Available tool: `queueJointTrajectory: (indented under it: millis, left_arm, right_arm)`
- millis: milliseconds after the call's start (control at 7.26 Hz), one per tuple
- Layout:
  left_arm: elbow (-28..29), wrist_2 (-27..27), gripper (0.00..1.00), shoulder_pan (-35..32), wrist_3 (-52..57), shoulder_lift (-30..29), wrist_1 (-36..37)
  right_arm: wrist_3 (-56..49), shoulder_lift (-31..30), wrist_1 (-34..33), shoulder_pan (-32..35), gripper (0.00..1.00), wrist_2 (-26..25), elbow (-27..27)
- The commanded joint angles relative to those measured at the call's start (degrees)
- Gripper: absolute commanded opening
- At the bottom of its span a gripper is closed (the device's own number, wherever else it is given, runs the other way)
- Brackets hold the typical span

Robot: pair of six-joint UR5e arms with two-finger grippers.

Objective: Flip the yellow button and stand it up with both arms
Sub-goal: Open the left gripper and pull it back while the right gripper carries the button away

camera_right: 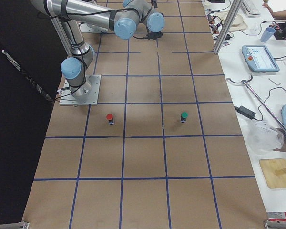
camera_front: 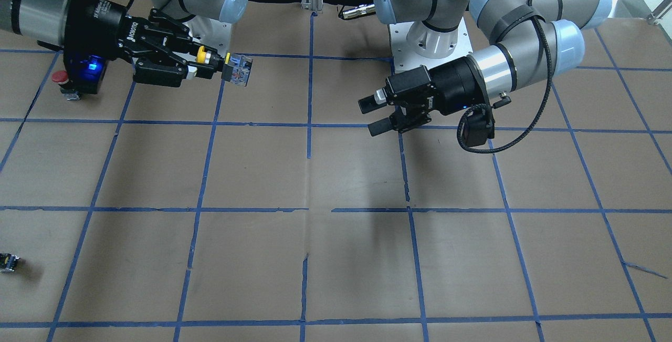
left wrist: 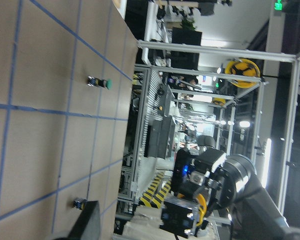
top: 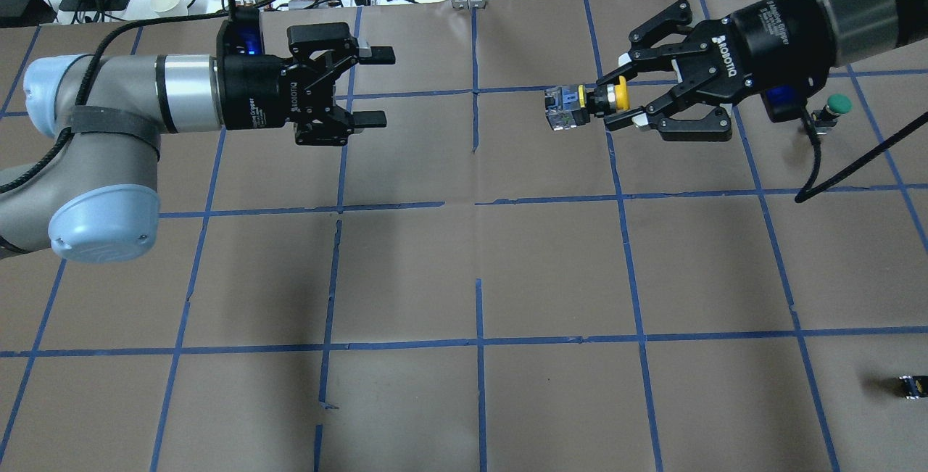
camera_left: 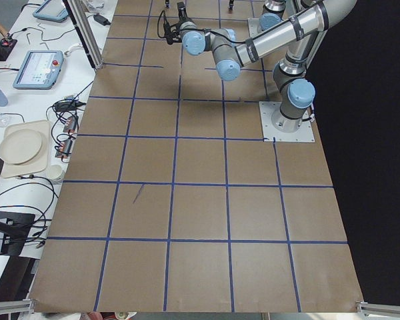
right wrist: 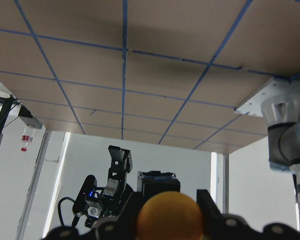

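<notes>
Both end effectors read ROBOTIQ; right end effector pinches yellow button; left end effector spread

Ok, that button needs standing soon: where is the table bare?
Bare: the middle squares of the table below the gap between the open left gripper and the right gripper holding the yellow button. Crowded: the right arm's end, with the green button, red button and a small dark block.

ROBOTIQ on right claw, ROBOTIQ on left claw, other txt illegible
</notes>
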Motion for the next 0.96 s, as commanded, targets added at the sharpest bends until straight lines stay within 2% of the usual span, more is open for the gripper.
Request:
queueJointTrajectory:
  millis: [0, 138, 275, 413, 551, 688, 826]
  left_arm:
    - [1.3, 20.7, 0.99, 2.0, 0.1, 0.6, -0.3]
    - [3.9, 35.8, 0.99, 0.7, 2.1, -0.3, -1.2]
    - [6.3, 41.6, 0.99, -0.5, 2.9, 0.7, -4.9]
    - [10.1, 52.4, 0.99, -0.8, 7.0, 0.6, -11.3]
    - [15.5, 58.3, 0.98, -1.9, 8.6, -0.3, -18.6]
    - [21.9, 63.3, 0.98, -5.7, 8.8, -1.1, -24.6]
    - [26.8, 64.8, 0.98, -12.0, 9.5, -1.6, -29.6]
  right_arm:
    - [-14.3, 0.7, -1.1, -4.3, 0.10, -14.6, -2.6]
    - [-24.2, 2.1, -2.5, -6.3, 0.10, -23.2, -3.3]
    - [-35.1, 3.0, -5.6, -6.6, 0.07, -33.4, -3.3]
    - [-46.5, 3.3, -9.0, -6.7, 0.07, -39.6, -2.6]
    - [-56.5, 4.1, -12.7, -7.5, 0.07, -41.8, -2.4]
    - [-66.9, 4.4, -18.6, -8.3, 0.06, -48.5, -1.9]
    - [-76.1, 4.6, -22.3, -8.6, 0.05, -51.5, -1.0]
